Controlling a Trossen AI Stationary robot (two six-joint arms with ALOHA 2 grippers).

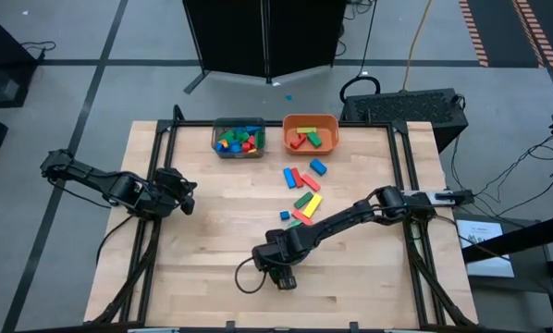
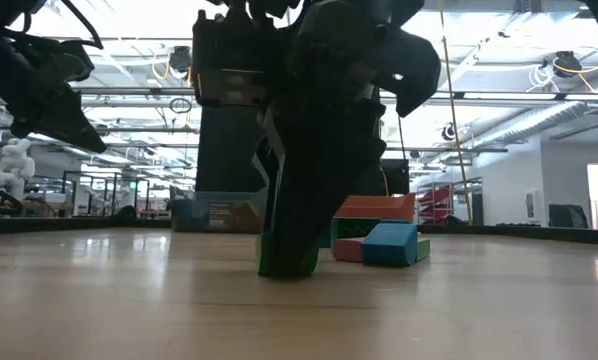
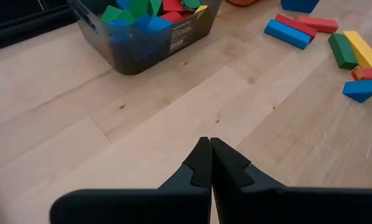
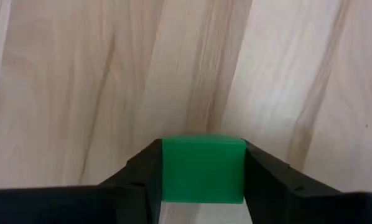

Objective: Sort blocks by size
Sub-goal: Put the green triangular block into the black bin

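Green foam cube [image 4: 203, 169] sits clamped between the fingers of the right gripper [image 1: 283, 275], low over the pale wooden table [image 1: 212, 268] near its front edge; pick-up appears to be the step in hand. Next: lift and carry to a bin at the far edge, the grey bin [image 1: 239, 149] or orange bin [image 1: 311, 122]. Loose coloured blocks [image 1: 304, 190] lie mid-table. Left gripper [image 3: 209, 163], fingers pressed together and empty, waits near the left edge.

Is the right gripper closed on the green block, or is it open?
Closed on it. In the right wrist view both fingers press the sides of the green block; the low view shows the block on the table.
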